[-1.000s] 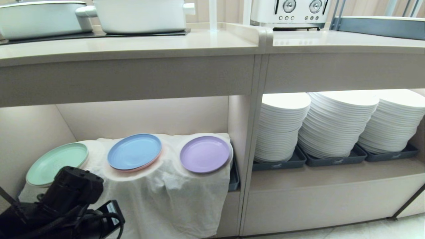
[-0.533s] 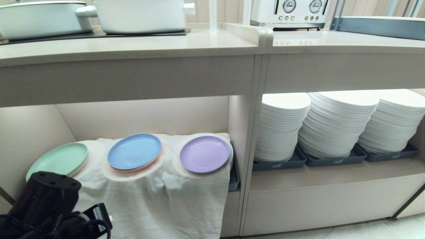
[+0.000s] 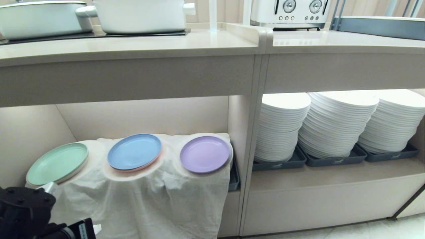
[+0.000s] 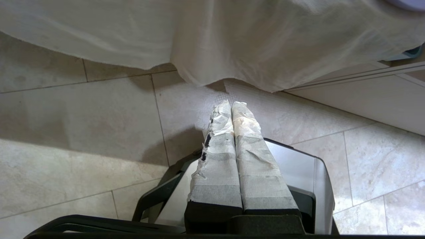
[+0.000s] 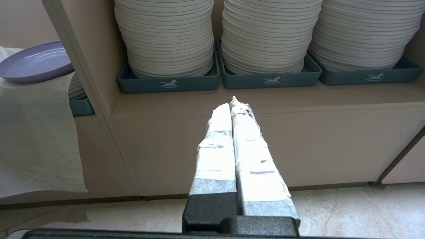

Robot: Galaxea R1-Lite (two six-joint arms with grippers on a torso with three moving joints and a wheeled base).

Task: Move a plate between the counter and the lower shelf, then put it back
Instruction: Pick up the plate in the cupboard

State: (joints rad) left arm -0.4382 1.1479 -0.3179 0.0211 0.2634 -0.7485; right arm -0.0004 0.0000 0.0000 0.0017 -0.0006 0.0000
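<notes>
Resting flat on the wrinkled white cloth (image 3: 142, 196) in the lower shelf (image 3: 142, 116), the round matte lavender-purple plate (image 3: 205, 154) sits at the right end of a row of three, close to the beige divider wall (image 3: 239, 132). Just beside it to the left lies a light blue plate (image 3: 134, 152) on a pinkish one, and farther left a mint green plate (image 3: 57, 163). The cloth drapes over round stacks and hangs down the front of the compartment toward the tiled floor (image 4: 83, 132).

Above, the long beige counter (image 3: 132, 46) carries two white pots (image 3: 139, 15) on a black glass cooktop panel; no plate lies on it. The adjoining worktop holds a white toaster (image 3: 289, 13), and the compartment beneath it holds three tall stacks of white plates (image 3: 335, 122) in dark trays (image 5: 169, 83).

The left gripper (image 4: 229, 108) hangs low in front of the cloth's hem, its tape-wrapped fingers (image 4: 252, 156) pressed together with nothing between them; only the arm's black body shows at the lower left corner of the head view, well apart from the lavender plate. The right gripper (image 5: 234, 104) points toward the ledge below the white stacks, its taped fingers likewise clenched and empty.
</notes>
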